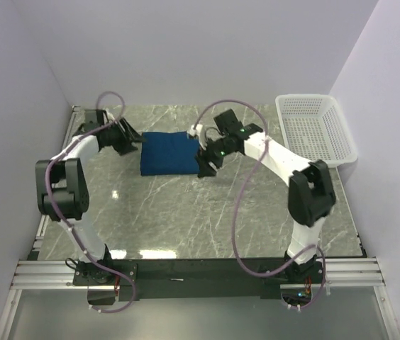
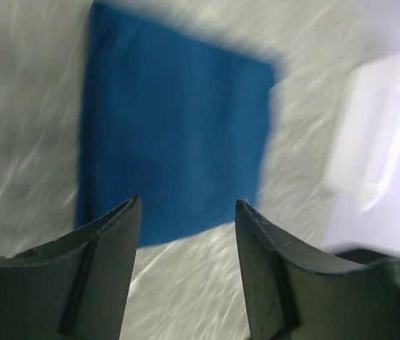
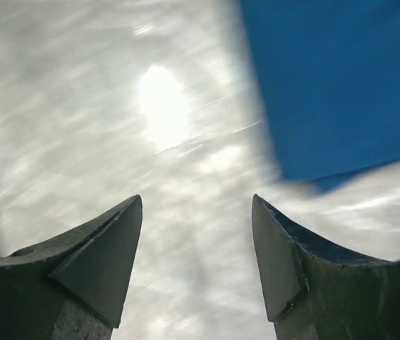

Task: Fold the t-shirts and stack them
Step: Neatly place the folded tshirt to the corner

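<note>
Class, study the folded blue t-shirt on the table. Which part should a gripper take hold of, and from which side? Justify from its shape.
Grip an edge near a corner, not the middle: the t-shirt lies as a flat folded rectangle, so only its borders offer a lip to pinch. The open right gripper is beside its right edge, so approaching low from there seems best.

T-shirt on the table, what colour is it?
The t-shirt is plain dark blue, sharpest in the top external view.
</note>
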Tool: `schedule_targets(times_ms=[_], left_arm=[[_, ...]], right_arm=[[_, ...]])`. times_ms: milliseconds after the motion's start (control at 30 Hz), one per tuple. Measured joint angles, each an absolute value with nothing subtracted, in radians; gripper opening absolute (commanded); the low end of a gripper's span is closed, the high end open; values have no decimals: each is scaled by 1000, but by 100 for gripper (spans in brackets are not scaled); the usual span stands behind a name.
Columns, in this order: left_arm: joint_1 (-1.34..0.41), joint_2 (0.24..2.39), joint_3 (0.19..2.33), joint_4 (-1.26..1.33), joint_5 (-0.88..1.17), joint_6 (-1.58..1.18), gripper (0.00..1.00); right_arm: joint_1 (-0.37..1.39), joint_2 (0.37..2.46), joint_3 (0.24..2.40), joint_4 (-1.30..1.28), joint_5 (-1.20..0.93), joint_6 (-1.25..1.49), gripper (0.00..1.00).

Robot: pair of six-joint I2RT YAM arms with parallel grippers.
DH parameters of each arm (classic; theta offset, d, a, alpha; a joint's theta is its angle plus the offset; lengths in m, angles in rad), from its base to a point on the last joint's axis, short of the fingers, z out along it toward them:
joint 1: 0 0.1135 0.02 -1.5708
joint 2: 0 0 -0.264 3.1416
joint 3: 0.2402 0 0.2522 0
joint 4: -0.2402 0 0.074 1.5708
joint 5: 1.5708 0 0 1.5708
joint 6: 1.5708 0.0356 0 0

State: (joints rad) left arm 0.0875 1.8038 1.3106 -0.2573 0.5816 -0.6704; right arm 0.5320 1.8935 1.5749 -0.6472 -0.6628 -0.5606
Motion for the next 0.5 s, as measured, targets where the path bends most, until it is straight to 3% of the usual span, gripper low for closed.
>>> schedule_targets(times_ms=[167, 367, 500], left_arm=[[54, 1921, 1260, -366, 549, -587, 65], [31, 1976, 1307, -448, 480, -515, 61], [9, 2044, 1398, -498, 473, -487, 51]], right_arm=[[530, 1681, 1324, -677, -771, -567, 70], [454, 1555, 1181, -656, -816, -550, 71], [384, 1521, 1166, -639, -857, -539, 71]])
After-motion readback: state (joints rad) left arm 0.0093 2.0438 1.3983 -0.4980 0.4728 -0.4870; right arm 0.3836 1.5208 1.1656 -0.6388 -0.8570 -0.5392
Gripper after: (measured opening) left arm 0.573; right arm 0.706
